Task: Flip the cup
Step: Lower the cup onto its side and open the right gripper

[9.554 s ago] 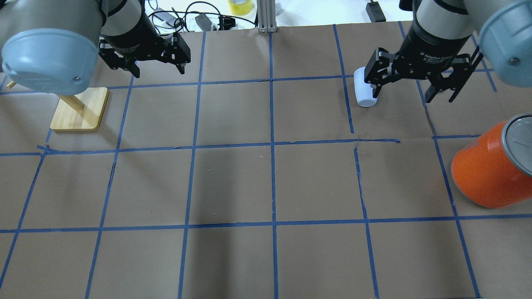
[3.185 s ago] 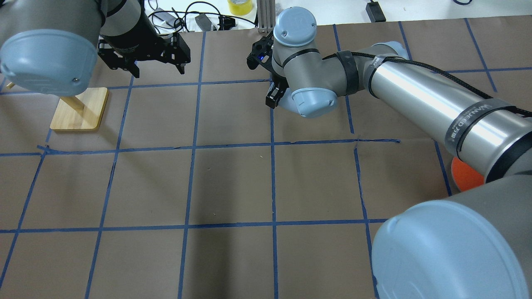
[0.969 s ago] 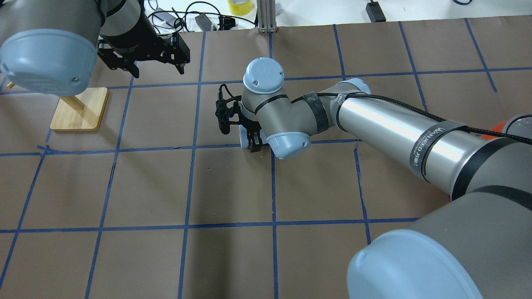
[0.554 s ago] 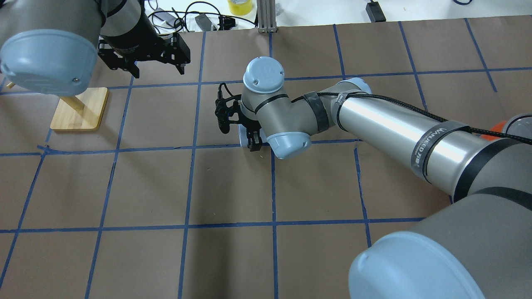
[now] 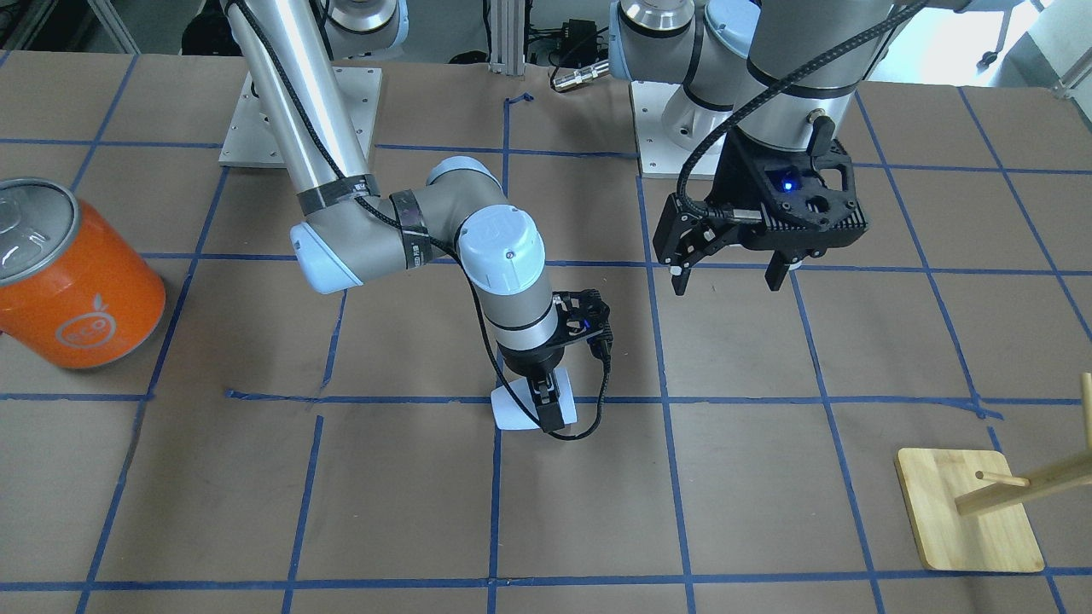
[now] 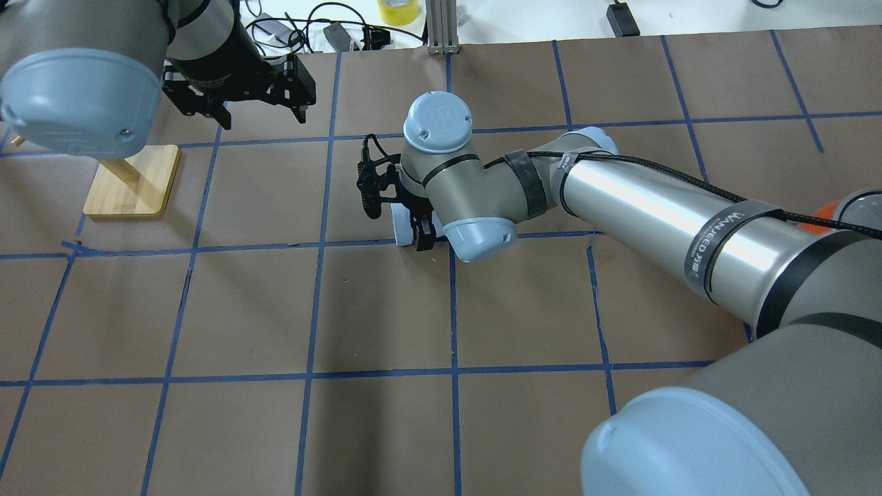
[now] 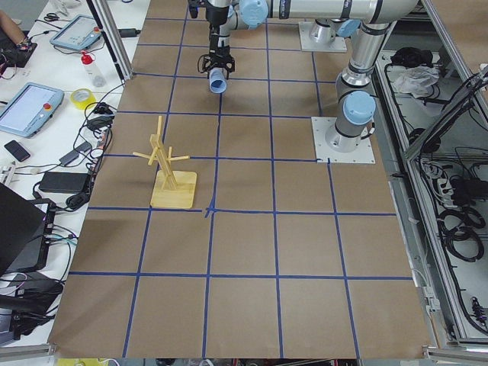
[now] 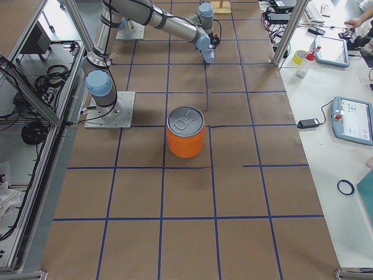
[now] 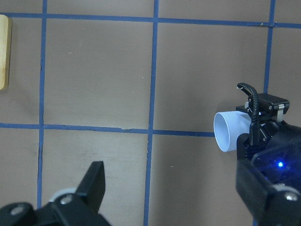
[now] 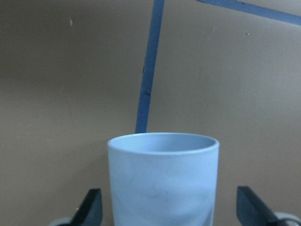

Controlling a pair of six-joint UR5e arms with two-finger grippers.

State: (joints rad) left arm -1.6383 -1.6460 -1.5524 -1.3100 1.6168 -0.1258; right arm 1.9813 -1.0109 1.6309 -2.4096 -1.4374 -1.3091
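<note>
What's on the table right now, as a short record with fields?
task object: small pale blue tapered plastic cup, on its side, mouth toward the robot's left
right gripper: open, straddling the cup
left gripper: open, empty, apart from the cup
others: large orange metal can with silver lid; wooden peg stand

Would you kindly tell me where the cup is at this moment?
In the front-facing view the cup is near the middle of the table, between the fingers of the right gripper, by a blue tape line.
</note>
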